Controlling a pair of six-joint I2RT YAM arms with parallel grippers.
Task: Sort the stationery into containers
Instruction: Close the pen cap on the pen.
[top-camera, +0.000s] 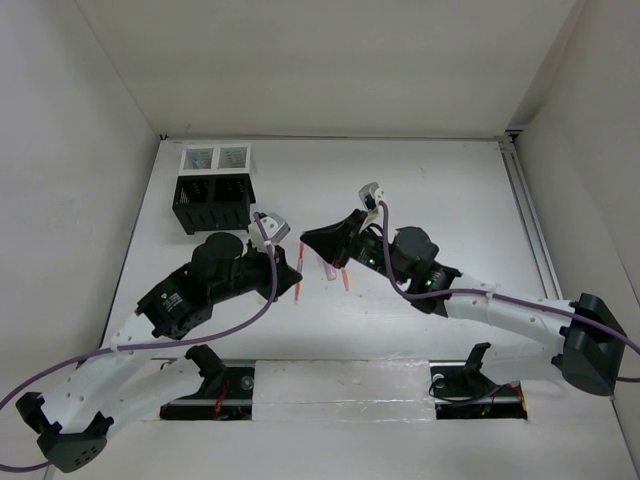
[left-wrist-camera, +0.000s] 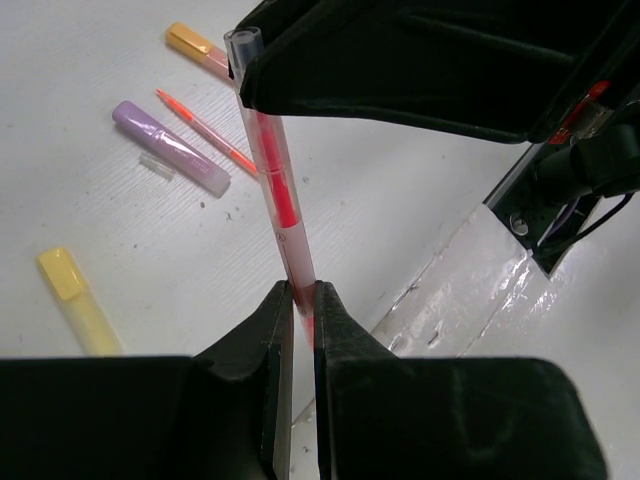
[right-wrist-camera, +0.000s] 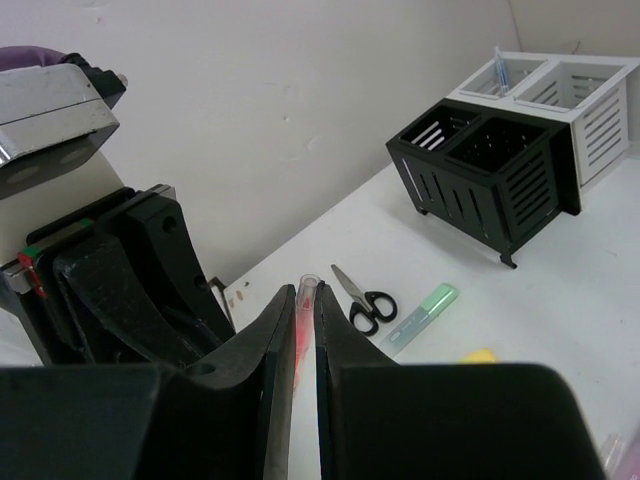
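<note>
Red pen pinched by left hand and right hand | white box: one blue pen | scissors, green marker left on table

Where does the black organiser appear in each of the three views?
Top external: black organiser upper left, directly below the white organiser.
Left wrist: not in it.
Right wrist: upper right, white organiser behind it.
Shared landmark: the red pen.

There are two mesh boxes, one black box and one white box; four fat markers: green marker, yellow marker, purple marker, orange marker; three thin pens: red pen, orange pen, blue pen; one pair of scissors; one tiny clear piece.
</note>
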